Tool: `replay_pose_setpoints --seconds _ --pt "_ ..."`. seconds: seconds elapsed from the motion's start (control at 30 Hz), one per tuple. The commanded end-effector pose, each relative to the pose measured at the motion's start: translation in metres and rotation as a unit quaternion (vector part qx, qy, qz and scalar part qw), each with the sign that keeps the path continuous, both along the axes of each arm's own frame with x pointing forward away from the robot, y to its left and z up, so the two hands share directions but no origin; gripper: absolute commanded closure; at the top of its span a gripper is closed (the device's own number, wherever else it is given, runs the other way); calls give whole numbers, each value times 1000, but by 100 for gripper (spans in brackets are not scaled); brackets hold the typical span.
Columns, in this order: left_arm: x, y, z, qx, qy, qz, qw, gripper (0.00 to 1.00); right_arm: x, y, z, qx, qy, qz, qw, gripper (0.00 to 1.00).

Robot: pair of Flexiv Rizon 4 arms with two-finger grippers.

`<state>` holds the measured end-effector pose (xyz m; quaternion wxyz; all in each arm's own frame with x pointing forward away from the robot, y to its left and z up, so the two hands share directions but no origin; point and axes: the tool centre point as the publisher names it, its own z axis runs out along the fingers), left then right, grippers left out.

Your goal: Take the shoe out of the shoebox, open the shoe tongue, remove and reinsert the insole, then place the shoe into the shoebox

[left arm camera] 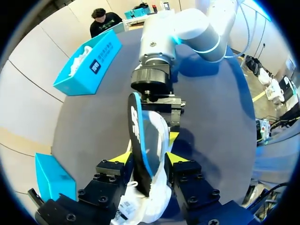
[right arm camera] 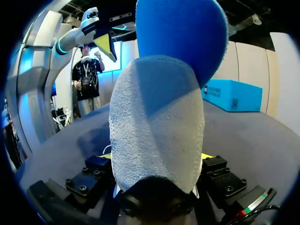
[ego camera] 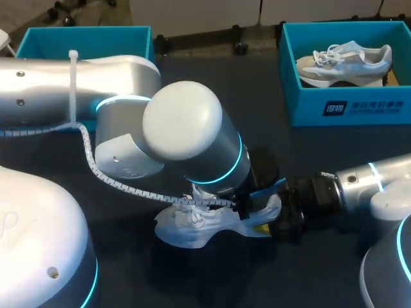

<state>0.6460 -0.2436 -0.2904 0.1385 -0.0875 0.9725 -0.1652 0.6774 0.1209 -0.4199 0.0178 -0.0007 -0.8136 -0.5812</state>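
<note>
A white shoe [ego camera: 192, 224] lies on the dark table just below my left wrist, which hides my left gripper in the head view. My right gripper [ego camera: 282, 215] comes in from the right and is shut on the shoe's heel [right arm camera: 157, 131]. A blue insole [ego camera: 266, 189] sticks up out of the shoe. In the left wrist view my left gripper [left arm camera: 147, 157] stands open, its yellow tips on either side of the shoe [left arm camera: 152, 206] and the upright insole [left arm camera: 138, 136]. Straight ahead of it is the right gripper [left arm camera: 157, 101]. The insole [right arm camera: 180, 33] rises above my right gripper [right arm camera: 157, 155].
A teal shoebox [ego camera: 347, 106] at the back right holds a second white shoe [ego camera: 343, 61]. Another teal box [ego camera: 83, 38] sits at the back left, partly behind my left arm. Both boxes stand well away from the grippers.
</note>
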Motion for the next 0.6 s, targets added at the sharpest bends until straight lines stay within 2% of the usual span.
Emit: replay_pose_setpoints --seconds 0.03,0.2,0.27,0.33,0.37,0.4,0.6 --pt "4 -9 -1 7 -10 9 1000 57 -1 1 0 -2 0 0 1000 100" --pt "13 -17 -8 15 -3 15 1000 63 -1 1 0 -2 0 0 1000 100" --pt "14 -18 -9 17 -1 15 1000 68 -1 1 0 -2 0 0 1000 100" --pt "12 -19 -9 17 -2 13 1000 83 -1 1 0 -2 0 0 1000 100" --pt "10 -20 -8 18 -5 11 1000 96 -1 1 0 -2 0 0 1000 100" --pt "9 -20 -8 18 -6 11 1000 100 -1 1 0 -2 0 0 1000 100" --pt "-3 -15 5 3 -28 6 1000 100 -1 1 0 -2 0 0 1000 100"
